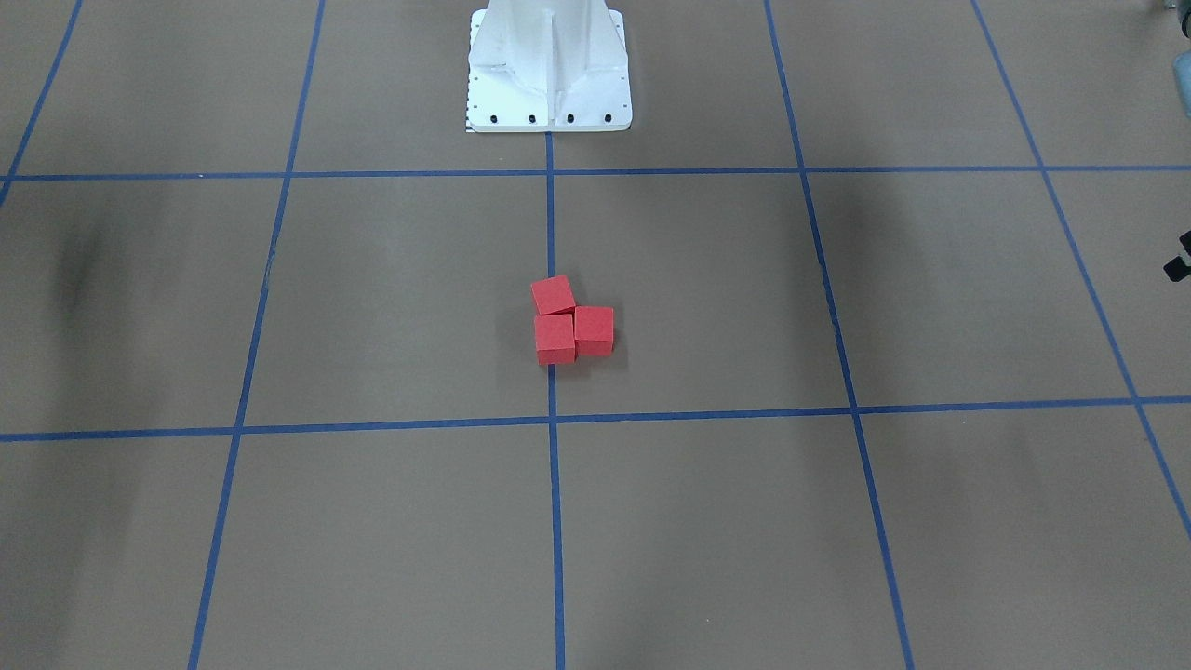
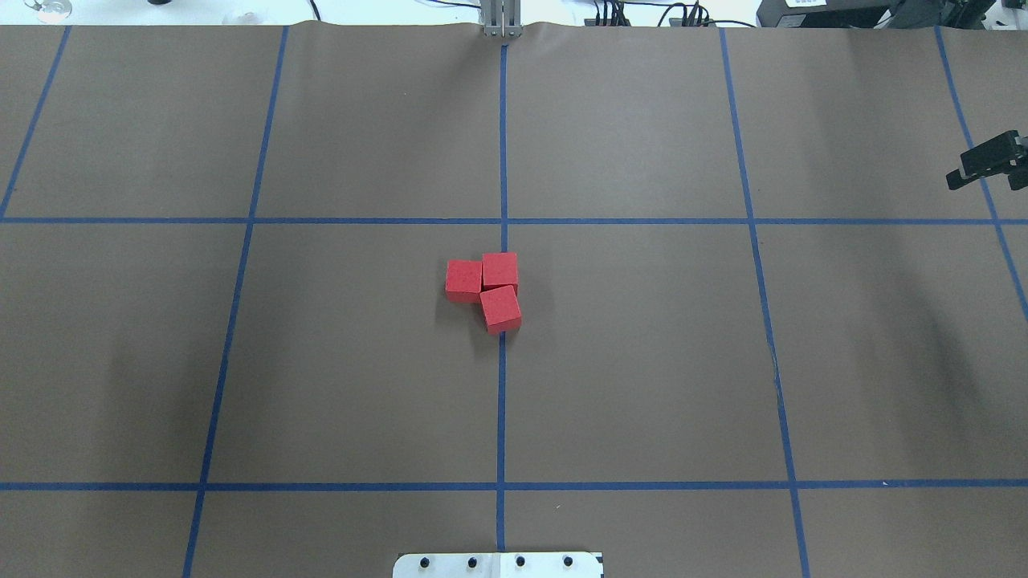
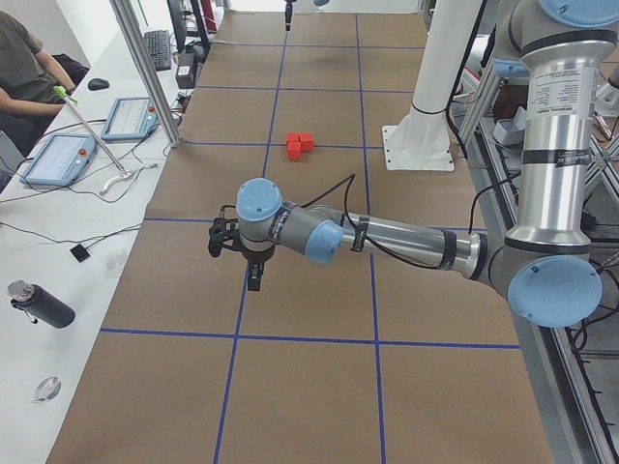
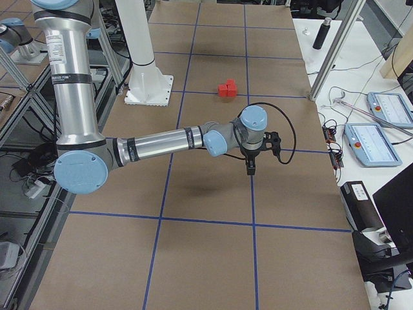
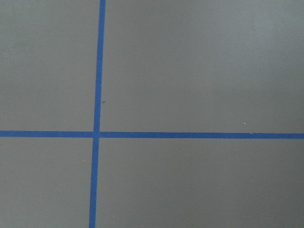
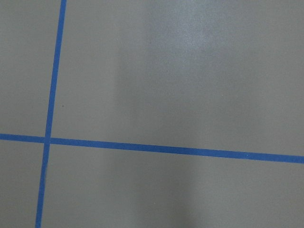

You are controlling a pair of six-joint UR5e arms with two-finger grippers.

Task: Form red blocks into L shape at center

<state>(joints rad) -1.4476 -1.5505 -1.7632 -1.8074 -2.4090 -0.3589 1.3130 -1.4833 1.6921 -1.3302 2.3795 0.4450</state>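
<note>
We judge the build to be at its end. The blocks (image 1: 555,337) sit together at the middle of the tabletop (image 2: 642,377), on the centre line (image 2: 502,401), already in an L. The corner block (image 2: 499,271) lies on that line. The left block (image 2: 463,281) touches its left face. The near block (image 2: 501,310) touches its near face but is turned a little, so that leg looks skewed.

If anything is left, we think it is squaring the near block. That calls for a gentle nudge or a fresh grip that does not disturb the two neighbours pressed against it.

Both arms hang well apart from the blocks, over bare grid. The left claw (image 3: 252,280) points down near a line crossing, and the right claw (image 4: 250,171) does likewise on the other side. Neither touches or holds anything we can see. Both stand wide open, though the wrist views show only tabletop and lines.
</note>
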